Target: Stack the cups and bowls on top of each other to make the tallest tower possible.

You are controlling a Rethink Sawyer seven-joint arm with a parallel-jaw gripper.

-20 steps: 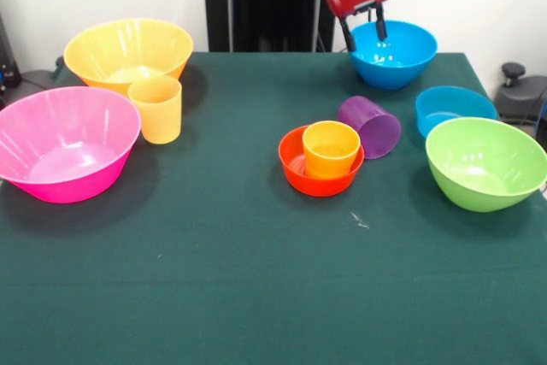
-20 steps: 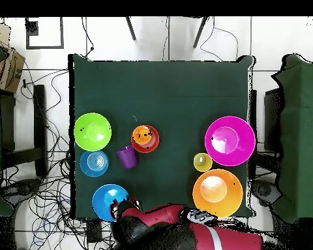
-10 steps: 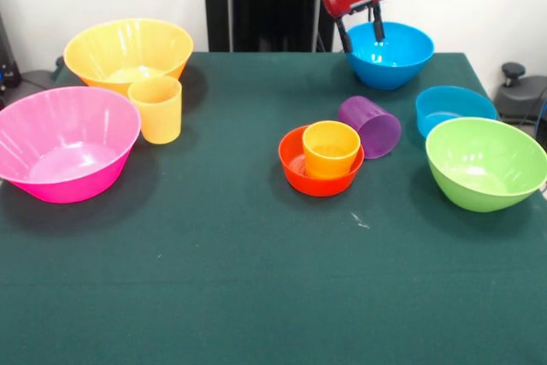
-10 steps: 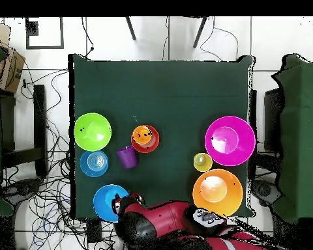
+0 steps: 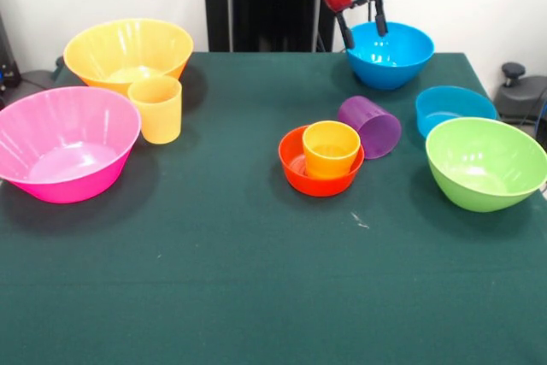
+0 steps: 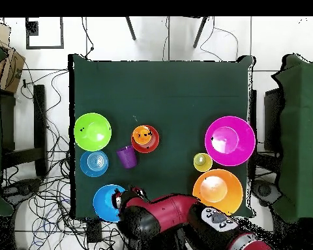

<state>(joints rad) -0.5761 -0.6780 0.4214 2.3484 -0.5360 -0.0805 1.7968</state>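
Note:
The tower stands mid-table: the orange cup (image 5: 330,148) (image 6: 142,135) sits upright inside the small red-orange bowl (image 5: 293,165) (image 6: 152,141). Just right of it the purple cup (image 5: 370,126) (image 6: 126,157) lies on its side. The yellow-orange cup (image 5: 155,108) (image 6: 203,162) stands upright in front of the big yellow bowl (image 5: 128,50) (image 6: 217,192). My gripper (image 5: 362,30) (image 6: 128,196) hangs open and empty above the near-left rim of the medium blue bowl (image 5: 395,55) (image 6: 107,202).
The big pink bowl (image 5: 64,143) (image 6: 229,140) sits at the left edge. On the right are the small blue bowl (image 5: 453,107) (image 6: 94,163) and the lime green bowl (image 5: 485,162) (image 6: 92,131). Chairs, cables and side tables surround the table (image 5: 256,279).
My gripper has lifted slightly over the blue bowl's rim, still open. In the overhead view the arm still lies along the table's bottom edge. The blue bowl has shifted slightly; no other cup or bowl has moved.

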